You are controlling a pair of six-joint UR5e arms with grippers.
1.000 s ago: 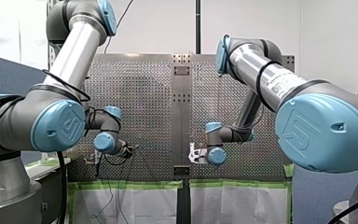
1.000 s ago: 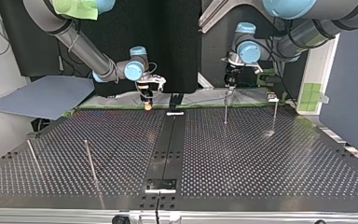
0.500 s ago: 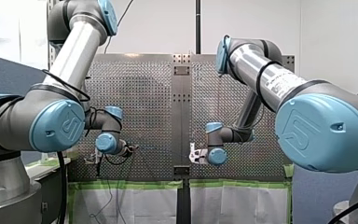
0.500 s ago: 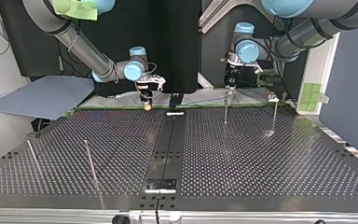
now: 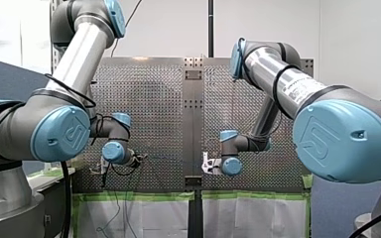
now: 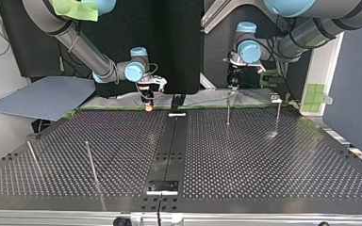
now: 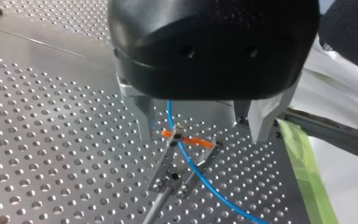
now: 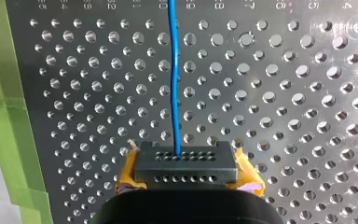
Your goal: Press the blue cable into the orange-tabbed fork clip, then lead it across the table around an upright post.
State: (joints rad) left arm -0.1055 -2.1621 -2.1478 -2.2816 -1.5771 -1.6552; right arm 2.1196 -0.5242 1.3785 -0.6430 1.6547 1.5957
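L gripper (image 7: 203, 136) spread, straddling orange-tabbed fork clip (image 7: 173, 173) – leaves room to push blue cable (image 7: 169, 114) down into it; looks seated already. R gripper (image 8: 185, 169) pinching cable, run held taut for routing to post (image 6: 90, 160).

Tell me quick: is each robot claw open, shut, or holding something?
Left gripper: open, over the orange-tabbed metal fork clip.
Right gripper: shut on the thin blue cable.

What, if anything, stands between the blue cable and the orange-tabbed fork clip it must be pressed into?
Nothing visible. In the left wrist view the blue cable crosses the fork clip at its orange tabs, between the open fingers of the left hand.
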